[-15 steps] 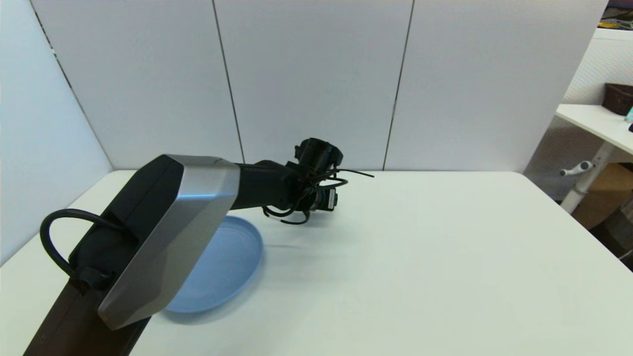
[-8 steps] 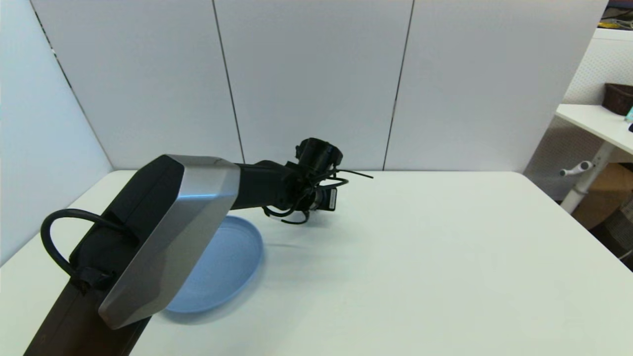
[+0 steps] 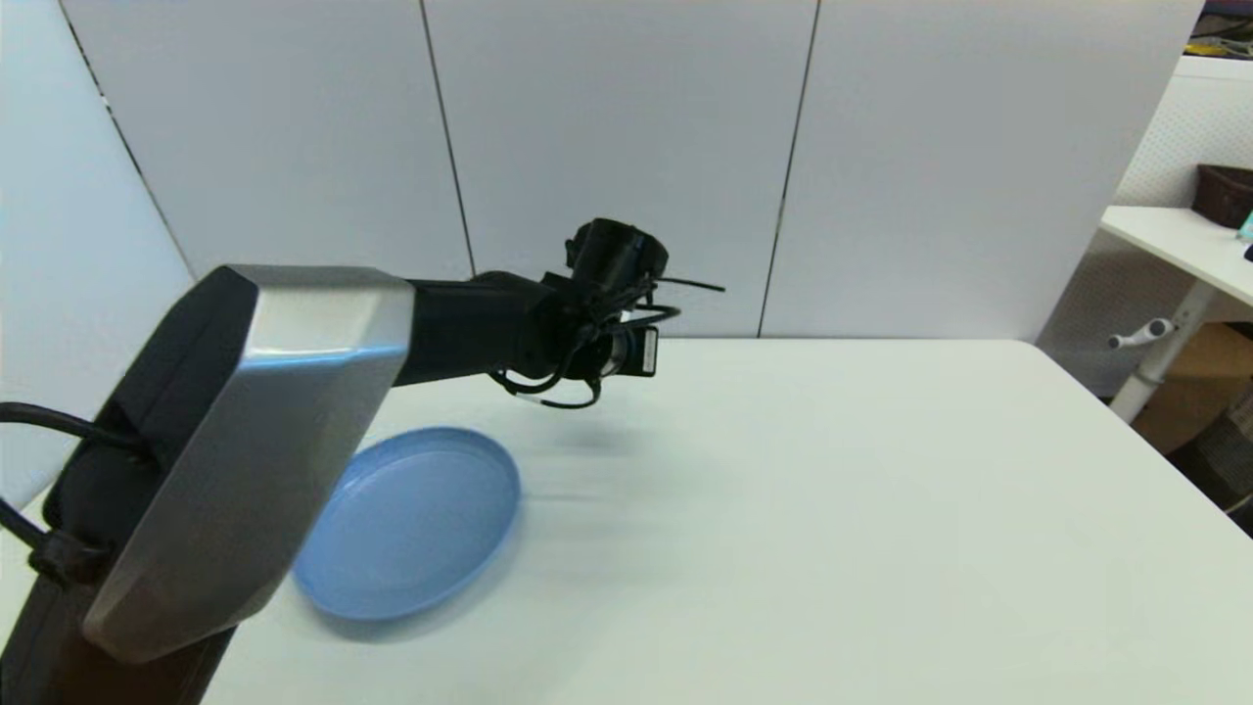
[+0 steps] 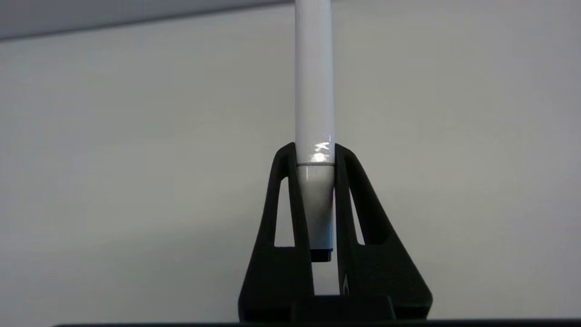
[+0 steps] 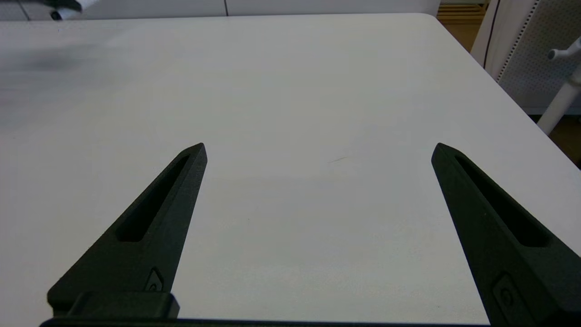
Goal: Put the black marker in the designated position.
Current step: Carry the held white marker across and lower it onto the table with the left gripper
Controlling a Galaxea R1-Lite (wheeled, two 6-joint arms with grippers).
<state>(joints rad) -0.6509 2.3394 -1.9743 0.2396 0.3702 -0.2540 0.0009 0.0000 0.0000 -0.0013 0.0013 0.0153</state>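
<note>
Left wrist view — left gripper (image 4: 316,152) fingers clamped on the black marker (image 4: 314,91), white barrel running away between them, raised above the white table (image 3: 832,490), blue plate (image 3: 411,524) below and nearer, right gripper (image 5: 317,147) fingers wide apart — low over bare tabletop.

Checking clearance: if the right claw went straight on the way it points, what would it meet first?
Nothing close: ahead of the open right claw lies only bare white table; the way looks free, though depth is unclear.
</note>
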